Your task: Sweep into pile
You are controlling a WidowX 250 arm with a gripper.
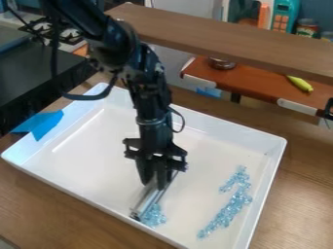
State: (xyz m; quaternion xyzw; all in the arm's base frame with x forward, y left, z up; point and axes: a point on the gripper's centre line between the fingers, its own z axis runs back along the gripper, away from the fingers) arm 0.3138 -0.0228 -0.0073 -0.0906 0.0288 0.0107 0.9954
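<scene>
The black gripper [157,183] hangs over the middle of the white tray, pointing down, shut on a sweeping tool [147,203] shaped like a long greyish bar. That bar slants from beneath the fingers down to the tray's near wall. Against its lower right side lies a small clump of light-blue clear pieces [154,217]. Farther right, a longer curved band of the same pieces [229,211] runs along the right part of the tray, apart from the small clump.
The tray [91,204] has raised walls and stands on a wooden table [52,212]. Blue tape [44,123] crosses its left rim. Behind are a raised wooden shelf [214,39], a brown surface with a yellow object [300,83], and a dark counter at left.
</scene>
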